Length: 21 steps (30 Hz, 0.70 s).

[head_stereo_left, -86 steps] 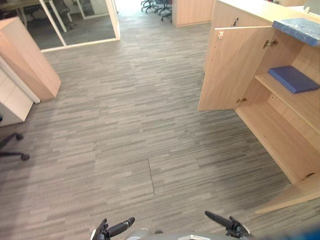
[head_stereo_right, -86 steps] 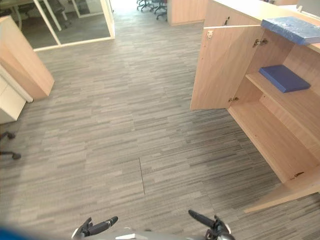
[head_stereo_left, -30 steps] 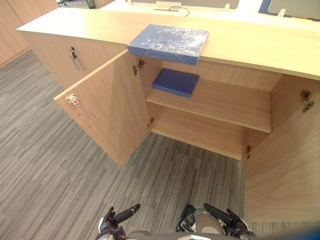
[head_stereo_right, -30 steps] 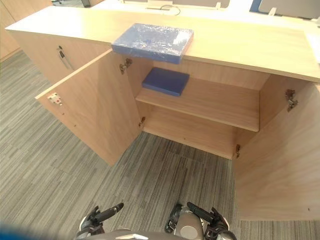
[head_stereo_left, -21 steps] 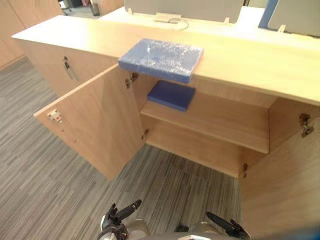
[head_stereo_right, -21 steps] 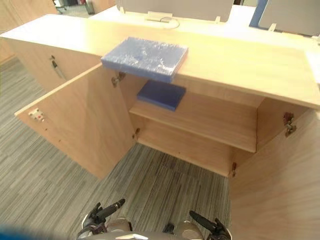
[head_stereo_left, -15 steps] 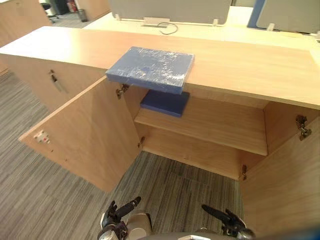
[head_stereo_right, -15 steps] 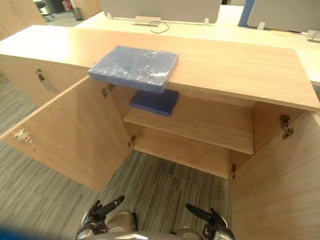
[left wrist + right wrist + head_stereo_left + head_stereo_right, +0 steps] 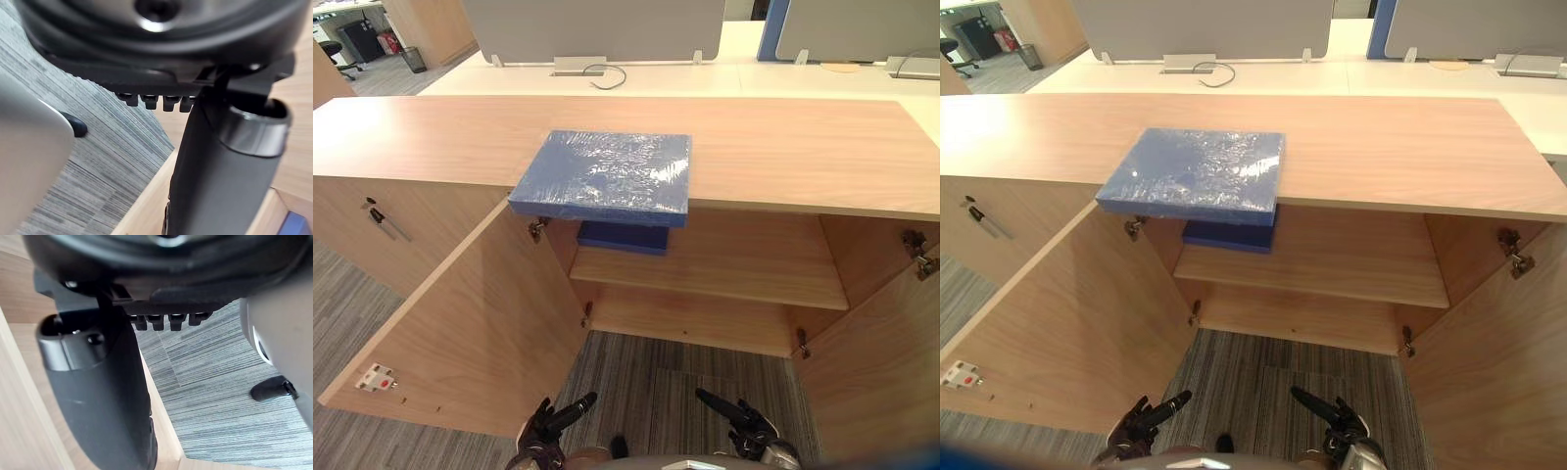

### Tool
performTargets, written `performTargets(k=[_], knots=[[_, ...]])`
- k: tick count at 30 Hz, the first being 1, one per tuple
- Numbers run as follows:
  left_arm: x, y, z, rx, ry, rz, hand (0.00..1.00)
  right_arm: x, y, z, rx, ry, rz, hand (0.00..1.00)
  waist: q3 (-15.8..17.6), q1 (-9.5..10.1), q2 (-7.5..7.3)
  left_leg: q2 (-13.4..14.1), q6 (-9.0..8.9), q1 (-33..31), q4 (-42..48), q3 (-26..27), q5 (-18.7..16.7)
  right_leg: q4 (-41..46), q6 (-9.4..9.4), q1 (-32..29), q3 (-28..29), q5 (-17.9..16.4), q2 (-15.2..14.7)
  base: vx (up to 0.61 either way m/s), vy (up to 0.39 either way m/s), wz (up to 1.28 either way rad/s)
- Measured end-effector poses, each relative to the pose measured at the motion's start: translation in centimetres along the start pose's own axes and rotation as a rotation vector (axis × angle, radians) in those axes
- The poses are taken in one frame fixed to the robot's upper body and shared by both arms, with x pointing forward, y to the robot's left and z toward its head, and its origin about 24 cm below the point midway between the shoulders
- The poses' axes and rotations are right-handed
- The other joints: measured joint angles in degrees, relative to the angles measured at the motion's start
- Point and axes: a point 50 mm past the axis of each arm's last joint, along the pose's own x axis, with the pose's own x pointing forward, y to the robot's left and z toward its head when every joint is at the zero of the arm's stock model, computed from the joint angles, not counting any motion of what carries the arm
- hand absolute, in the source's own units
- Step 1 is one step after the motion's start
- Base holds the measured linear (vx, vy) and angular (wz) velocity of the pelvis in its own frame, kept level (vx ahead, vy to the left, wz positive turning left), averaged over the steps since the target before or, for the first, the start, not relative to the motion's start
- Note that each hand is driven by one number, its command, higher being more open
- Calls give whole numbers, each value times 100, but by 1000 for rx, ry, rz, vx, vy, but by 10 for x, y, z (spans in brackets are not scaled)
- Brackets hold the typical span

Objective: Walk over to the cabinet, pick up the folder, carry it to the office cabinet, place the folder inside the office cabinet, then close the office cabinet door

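Left hand (image 9: 549, 423) and right hand (image 9: 744, 427) hang empty at 6 o'clock before the open office cabinet (image 9: 783, 147).

From my console, both hands show relaxed, parted fingers and are cut off by the lower edge. The folder (image 9: 607, 176), blue under clear wrap, lies on the cabinet top at 12 o'clock, overhanging the front and hiding part of a second blue folder (image 9: 622, 238) on the shelf (image 9: 734, 279). The left door (image 9: 460, 333) stands out at 9 o'clock, and the right door (image 9: 871, 362), partly cropped, at 3. Since half a second ago my camera has closed in. The folder has not shifted.
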Motion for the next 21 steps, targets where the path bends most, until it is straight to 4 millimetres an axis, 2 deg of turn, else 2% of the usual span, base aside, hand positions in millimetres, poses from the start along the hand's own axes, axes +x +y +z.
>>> performTargets(k=[1,3,4,5,6,7,9,10,13,18,21], knots=[[-4,-3,3,-45,-36,-18,100,0,1,-1,1,-4,5,100,-28,5,-39,38,-1,6,-28,-26,-2,-163,-63,-58,-5,-131,-52,-25,44,1],[-6,-9,12,-64,-85,-45,100,-1,1,1,-2,-14,9,100,-30,7,-39,105,-27,-49,-27,-83,-5,-559,-44,-161,25,-133,-63,-59,-38,11],[-9,-16,23,-74,-145,-73,100,-1,4,0,-21,-19,22,100,-39,8,-60,181,-126,-113,-3,-151,-12,-1197,11,-198,130,-54,33,-80,-177,21],[-12,-18,30,-80,-181,-86,100,-1,6,-1,-41,-15,30,100,-72,4,-135,199,-206,-153,-16,-195,-14,-1455,135,-177,168,204,85,-79,-217,25],[-13,-21,32,-87,-194,-92,100,-1,6,-2,-46,-10,31,100,-103,2,-75,263,-273,-143,-46,-222,-15,-1505,101,-126,83,206,142,-14,-225,16],[-20,-32,32,-125,-226,-122,100,-2,1,-1,-78,-2,21,100,-199,20,65,455,-377,-111,-138,-217,76,-1668,31,-105,-14,210,353,25,-172,9],[-25,-43,36,-145,-262,-154,100,-2,1,-2,-122,4,27,100,-246,76,155,639,-467,-149,-151,-219,106,-1758,-53,-83,-88,190,552,52,-212,3],[-25,-44,39,-140,-274,-161,100,-2,2,-3,-138,7,31,100,-266,86,155,686,-518,-178,-154,-226,108,-1784,-84,-86,-122,182,620,58,-215,8],[-28,-47,52,-146,-326,-163,100,-3,8,-10,-203,44,51,100,-427,128,56,923,-693,-244,-317,-255,202,-1978,-158,-33,-337,178,872,64,-131,16],[-38,-42,55,-160,-355,-144,100,-5,12,-21,-189,75,62,100,-547,163,-109,978,-725,-132,-450,-264,227,-2343,-168,283,-538,231,971,84,-63,16],[-51,-40,68,-157,-433,-143,100,-6,17,-25,-182,83,74,100,-590,324,-122,957,-735,-92,-422,-208,233,-2584,-156,450,-574,316,991,22,-7,4]])
